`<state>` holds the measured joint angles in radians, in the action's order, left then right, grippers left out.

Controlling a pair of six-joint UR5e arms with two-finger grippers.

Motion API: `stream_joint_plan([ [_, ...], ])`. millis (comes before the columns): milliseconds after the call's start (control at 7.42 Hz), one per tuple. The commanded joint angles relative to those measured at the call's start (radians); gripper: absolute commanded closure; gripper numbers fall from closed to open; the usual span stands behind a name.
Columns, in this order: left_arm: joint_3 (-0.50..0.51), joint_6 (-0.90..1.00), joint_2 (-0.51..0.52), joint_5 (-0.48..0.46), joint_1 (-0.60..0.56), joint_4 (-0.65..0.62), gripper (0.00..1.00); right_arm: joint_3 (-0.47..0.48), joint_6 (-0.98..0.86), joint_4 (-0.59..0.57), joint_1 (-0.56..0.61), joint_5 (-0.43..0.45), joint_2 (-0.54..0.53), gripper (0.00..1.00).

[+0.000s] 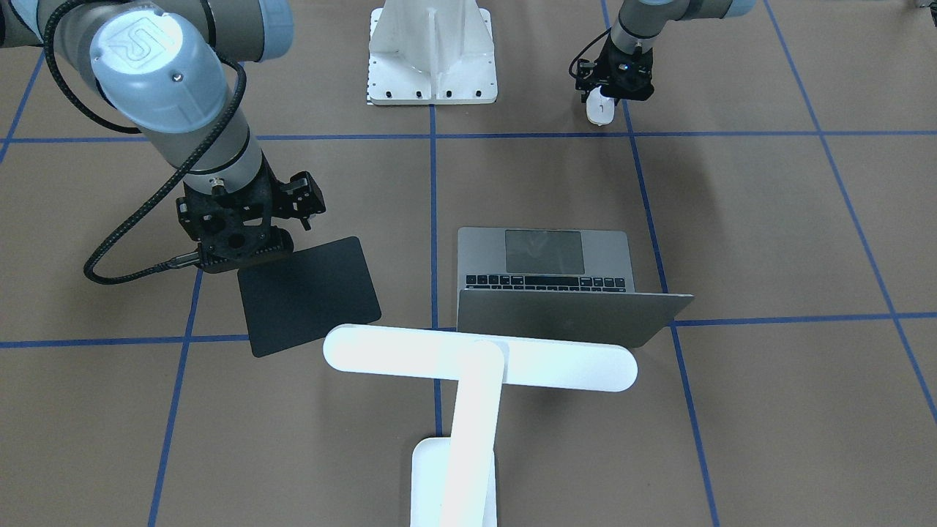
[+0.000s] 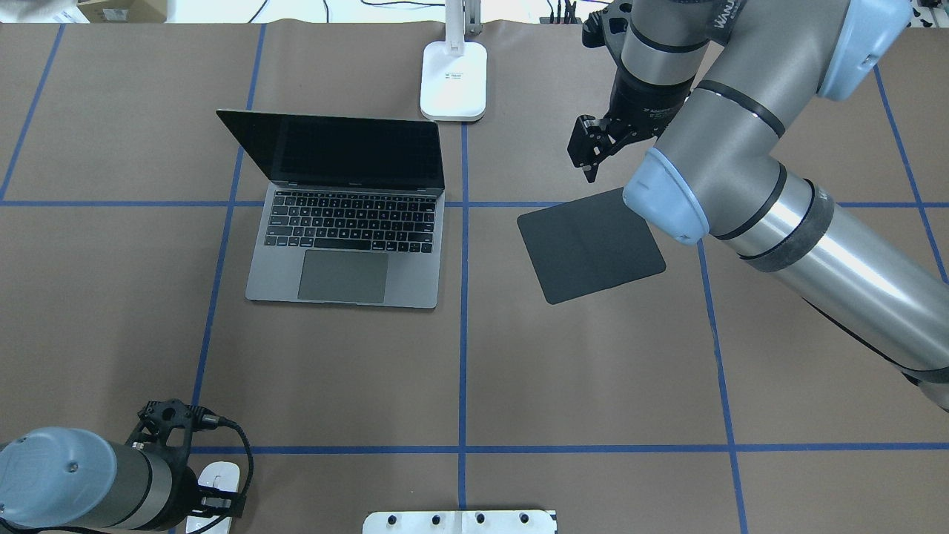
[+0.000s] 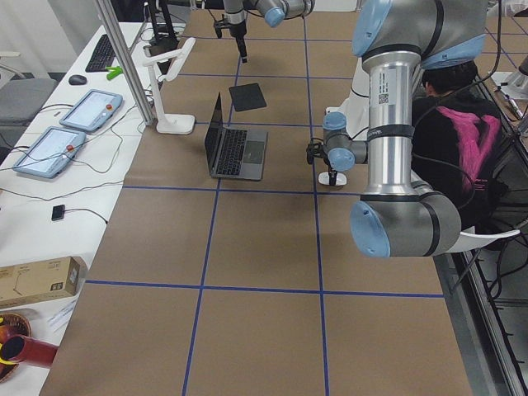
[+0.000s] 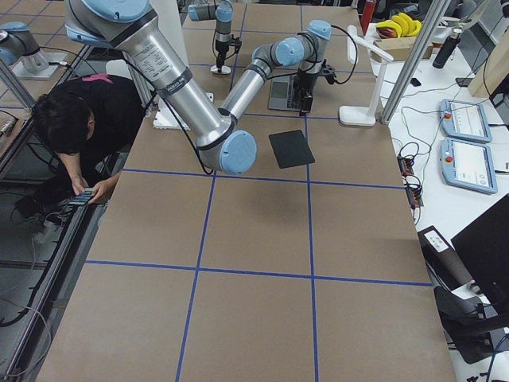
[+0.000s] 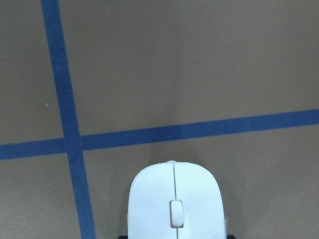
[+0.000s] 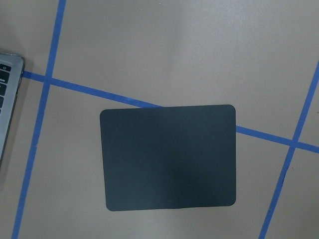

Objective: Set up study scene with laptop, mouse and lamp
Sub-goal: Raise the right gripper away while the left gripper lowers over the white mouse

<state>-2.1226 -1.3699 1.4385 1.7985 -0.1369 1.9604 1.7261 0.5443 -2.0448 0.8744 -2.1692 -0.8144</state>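
The whole next move hangs on where the mouse (image 2: 220, 475) is versus the black mouse pad (image 2: 591, 245). In the overhead view the mouse is way down in the lower left corner of the frame, close to the robot's base. The pad sits right of centre, with the open laptop (image 2: 345, 252) between them and a bit higher up. So they're well apart, and I'd guess the carry runs up and to the right across the frame, passing below the laptop's front edge.

Your left gripper (image 1: 612, 89) is the one on it, straight over the mouse's back end. The left wrist view has the mouse at bottom centre, nose pointing up the frame, long axis in line with the camera. So I'd expect the jaws to close across its narrow sides. The fingers don't show there though, so I can't tell if it's actually clamped or just spread around it.

Your right gripper (image 2: 591, 159) hangs over the top edge of the pad, and the pad lies flat on the table. Can't tell how wide those jaws are either.

The lamp (image 1: 479, 359) stands behind the laptop lid, bar head reaching toward it. Laptop and lamp look sorted, so the mouse is what's left, and your left arm is far nearer to it.
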Motion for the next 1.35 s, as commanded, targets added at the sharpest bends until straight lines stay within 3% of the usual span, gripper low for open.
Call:
stream_joint_plan([
  [0, -0.017, 0.000, 0.005, 0.001, 0.000, -0.003, 0.32, 0.001, -0.001, 0.000, 0.000, 0.000, -0.003, 0.00],
  [270, -0.049, 0.002, 0.011, 0.074, -0.027, -0.008, 0.33, 0.007, -0.003, 0.000, 0.002, 0.002, -0.011, 0.00],
  [944, -0.053, 0.005, 0.071, 0.078, -0.064, -0.020, 0.38, 0.006, -0.023, 0.000, 0.008, 0.005, -0.022, 0.00],
  [1079, -0.050, 0.006, 0.117, 0.078, -0.090, -0.043, 0.38, 0.009, -0.024, 0.002, 0.009, 0.005, -0.026, 0.00],
  [1213, -0.043, 0.021, 0.229, 0.078, -0.133, -0.155, 0.38, 0.013, -0.024, 0.002, 0.011, 0.006, -0.032, 0.00],
])
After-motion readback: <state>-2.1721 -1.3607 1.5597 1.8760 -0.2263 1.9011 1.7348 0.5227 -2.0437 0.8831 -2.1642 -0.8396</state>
